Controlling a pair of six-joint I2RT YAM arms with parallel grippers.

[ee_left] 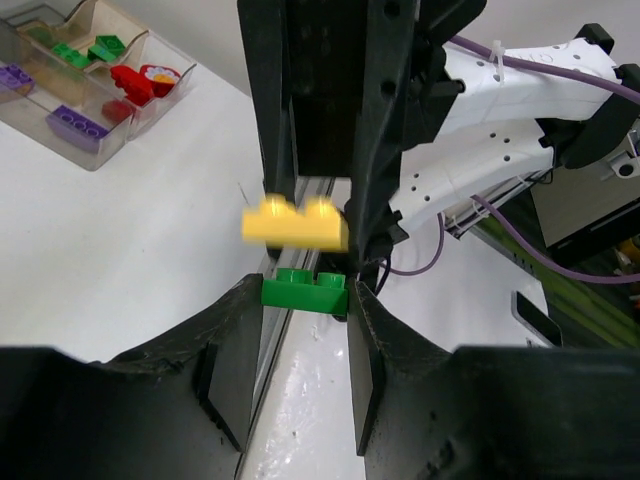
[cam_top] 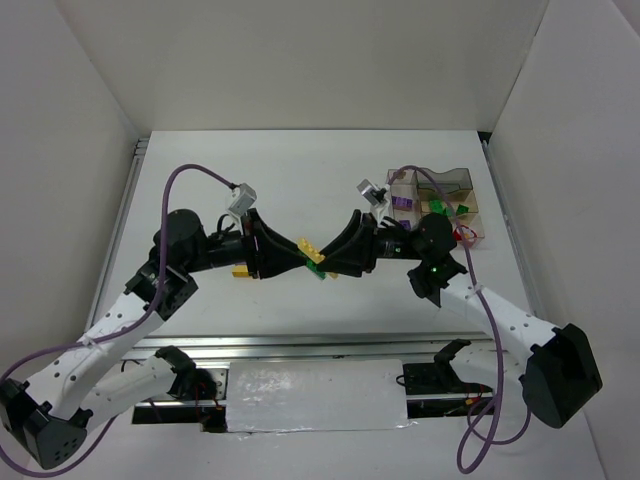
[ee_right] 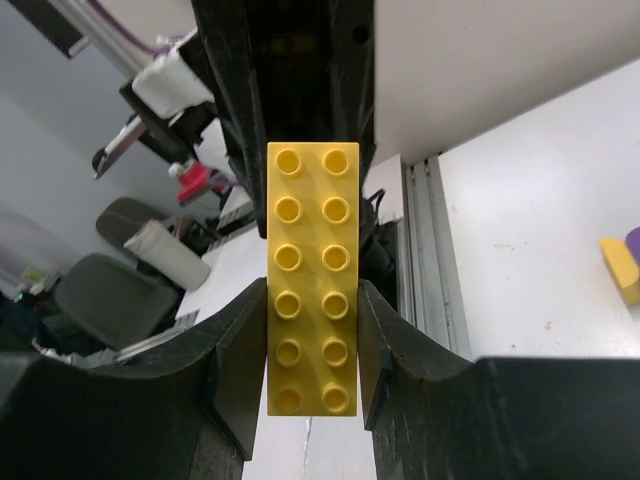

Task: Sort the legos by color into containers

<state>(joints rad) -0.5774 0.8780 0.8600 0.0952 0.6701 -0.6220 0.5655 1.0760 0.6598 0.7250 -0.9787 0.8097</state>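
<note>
The arms meet over mid-bench (cam_top: 300, 170) so that, I judge, a stacked pair can be pulled apart by colour. The left claw (ee_left: 305, 297) pinches the small green brick (ee_left: 305, 290), and the right claw (ee_right: 312, 300) clamps the long yellow brick (ee_right: 310, 280) — glossy, twelve studs showing. The partly filled tray (cam_top: 470, 180) waits far right.

Tray (cam_top: 462, 178) behind and right of bricks (cam_top: 308, 250)

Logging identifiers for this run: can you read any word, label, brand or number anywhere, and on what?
No readable text in any view.
Studs of the yellow brick: no logo legible.
The green brick and the tray: no label visible.
</note>
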